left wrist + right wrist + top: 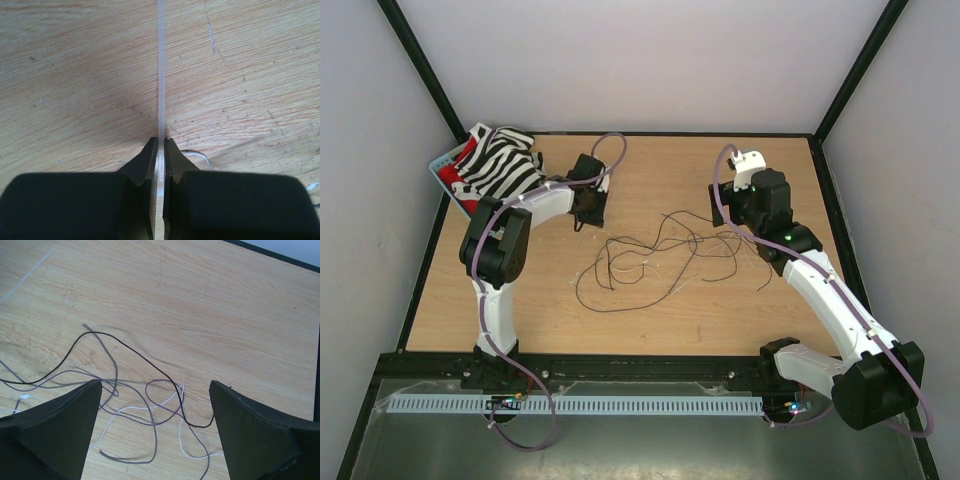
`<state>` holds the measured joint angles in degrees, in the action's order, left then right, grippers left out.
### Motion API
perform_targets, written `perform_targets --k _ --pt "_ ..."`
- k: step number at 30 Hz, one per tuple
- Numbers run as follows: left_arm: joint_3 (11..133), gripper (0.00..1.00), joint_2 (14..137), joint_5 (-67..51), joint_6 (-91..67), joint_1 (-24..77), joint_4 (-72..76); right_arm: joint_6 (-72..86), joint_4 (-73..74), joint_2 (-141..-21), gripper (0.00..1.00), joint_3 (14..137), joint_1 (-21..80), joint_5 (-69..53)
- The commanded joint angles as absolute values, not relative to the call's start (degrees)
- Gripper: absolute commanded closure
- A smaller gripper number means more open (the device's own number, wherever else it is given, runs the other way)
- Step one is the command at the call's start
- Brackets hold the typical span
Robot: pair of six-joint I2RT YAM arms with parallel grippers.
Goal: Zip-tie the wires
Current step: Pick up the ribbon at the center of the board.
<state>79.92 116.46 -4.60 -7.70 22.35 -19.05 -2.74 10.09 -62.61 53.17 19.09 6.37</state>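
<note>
Left fingers (pixel 142 167) pinch a pale strip (pixel 161 75) — basket (pixel 445 160) holds striped cloth (pixel 505 162).

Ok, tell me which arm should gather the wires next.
Right. The right claw hangs open high above the table; the left claw is shut on the zip tie, off to one side.

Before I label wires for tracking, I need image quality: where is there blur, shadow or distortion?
Top external: even, soft light, the wires thin but legible. Left wrist: the left end effector is a dark silhouette; the pale strip it pinches looks soft-edged. Right wrist: wires sharp, faint shadows beside them; the right end effector dark, featureless.
</note>
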Motion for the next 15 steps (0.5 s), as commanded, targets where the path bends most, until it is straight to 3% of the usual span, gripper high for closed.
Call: perform_targets --k 1,4,15 --pt "81.03 0.94 114.23 -6.83 -7.67 20.88 -21.01 -1.64 8.10 -61.61 0.01 54.28 18.89 3.52" --pt "81.40 1.00 111.78 -8.91 -7.88 19.66 -20.91 -1.23 7.60 -61.75 0.01 54.21 18.90 2.21" --pt "77.68 1.00 98.78 -17.18 -9.71 16.00 -14.90 3.89 0.95 -61.37 0.01 50.97 18.90 -6.83"
